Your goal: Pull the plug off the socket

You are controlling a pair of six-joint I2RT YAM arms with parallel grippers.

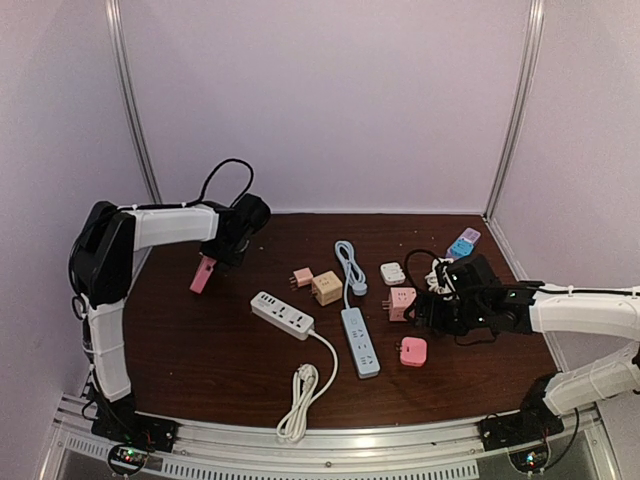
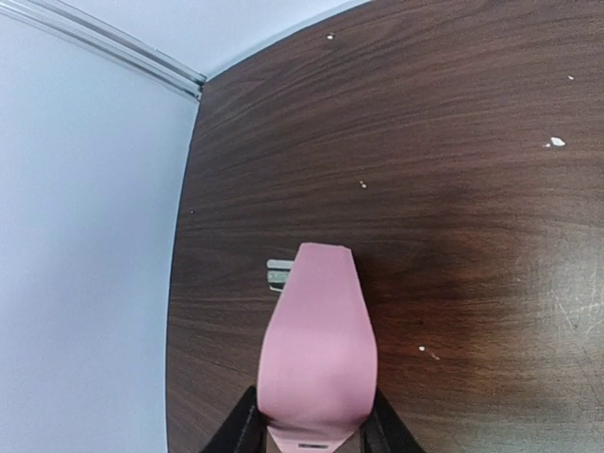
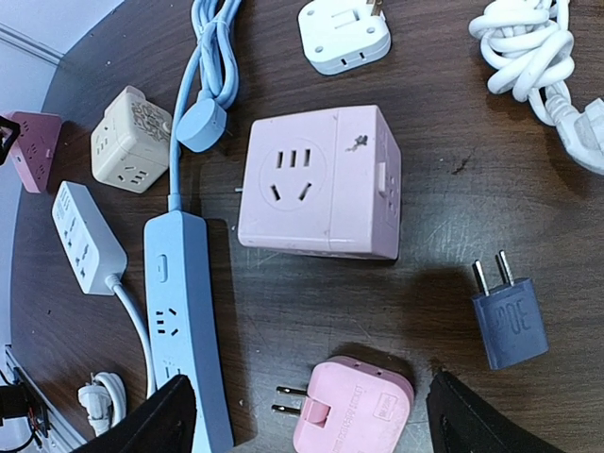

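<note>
At the table's ten o'clock, the left gripper (image 1: 210, 262) is clamped on the pink plug (image 2: 317, 349), its prongs seemingly free, so the pull looks done. At three o'clock, the right gripper (image 3: 316, 415) hangs wide open and empty over the pink cube socket (image 3: 321, 184). The next move calls for setting the plug down gently.

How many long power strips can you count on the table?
2. The white strip lies left of centre, its cable coiled toward the near edge; the blue strip lies just to its right. None appears hidden.

white arm links (image 1: 170, 225), black joints (image 1: 102, 252) — thin black cable (image 1: 232, 160) looping.
</note>
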